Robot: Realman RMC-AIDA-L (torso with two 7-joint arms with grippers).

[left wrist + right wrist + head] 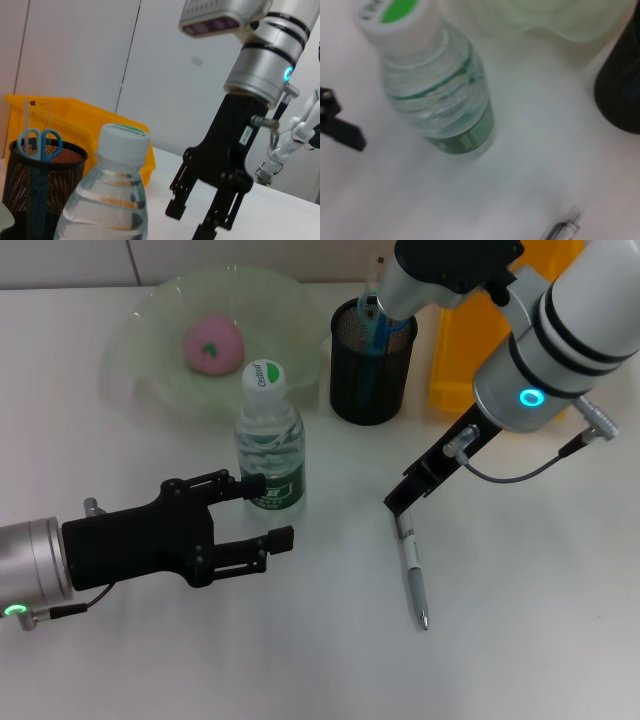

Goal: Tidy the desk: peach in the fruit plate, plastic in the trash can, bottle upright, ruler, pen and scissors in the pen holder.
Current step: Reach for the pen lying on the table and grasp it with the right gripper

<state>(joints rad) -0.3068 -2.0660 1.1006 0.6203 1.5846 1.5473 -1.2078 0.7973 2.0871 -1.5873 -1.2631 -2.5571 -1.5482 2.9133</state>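
Your right gripper [400, 508] hangs spread just above the far end of the pen [412, 572], which lies flat on the desk right of the upright bottle [269, 440]. Light, stiff and slick, it wants a mid-barrel pinch.

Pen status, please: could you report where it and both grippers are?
Pen flat on desk, not in holder. Right gripper just above its top end, jaws open. Left gripper open beside upright bottle. Nothing blocking.
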